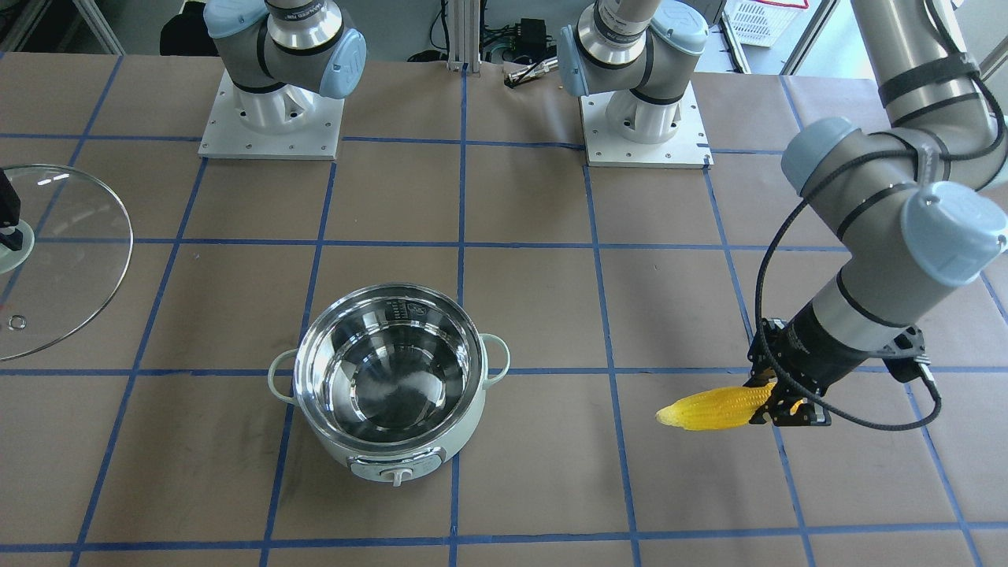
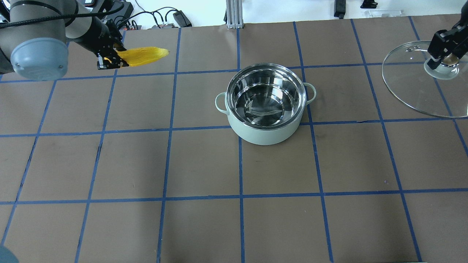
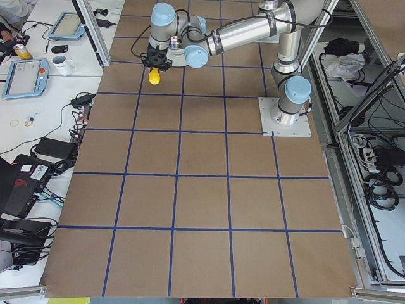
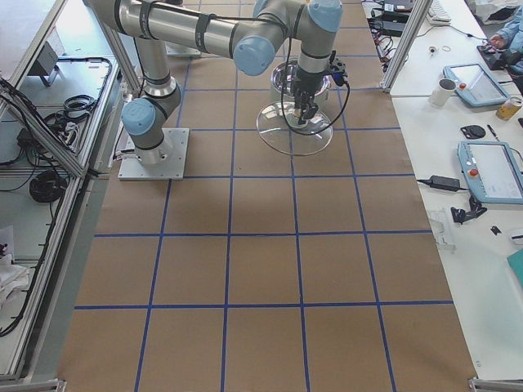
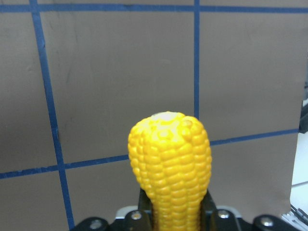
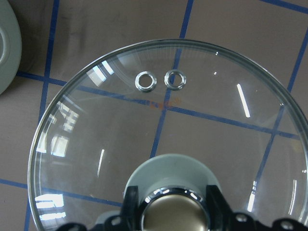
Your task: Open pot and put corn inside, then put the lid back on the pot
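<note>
Jaws status, left first: left jaws are clamped on the thick end of the corn (image 1: 713, 408), one finger on either side of the cob as seen from the left wrist camera (image 5: 169, 163). Cob is held roughly level, tapered tip pointing toward the pot side (image 2: 144, 56). It looks clear of the counter (image 2: 146, 164), though the side view is too small to confirm (image 3: 154, 76).

Right jaws are closed on the gold-beige knob (image 6: 174, 211) of the lid (image 6: 144, 134), fingers tight on both sides of it. Lid is off the pot and well apart from it, out on the robot's right (image 2: 413, 87), cut by the frame edge in the front-facing view (image 1: 71, 260). Its rim is clear of the counter. Two metal-ringed vent holes (image 6: 146, 81) sit on the far side of the glass from the knob.

Pot (image 2: 267, 135) stands upright near mid-counter, between the two arms. It is open, steel interior showing (image 1: 390, 378). Loop handles point to the robot's left and right; control knob (image 1: 396, 475) faces the operators' side, away from the robot.

Corn is well apart from the pot, on the robot's left and toward the far edge. Left arm (image 1: 890, 236) reaches out over that side. Blue tape grid (image 2: 240, 164) covers the brown counter; the pot sits across one of its crossings.
</note>
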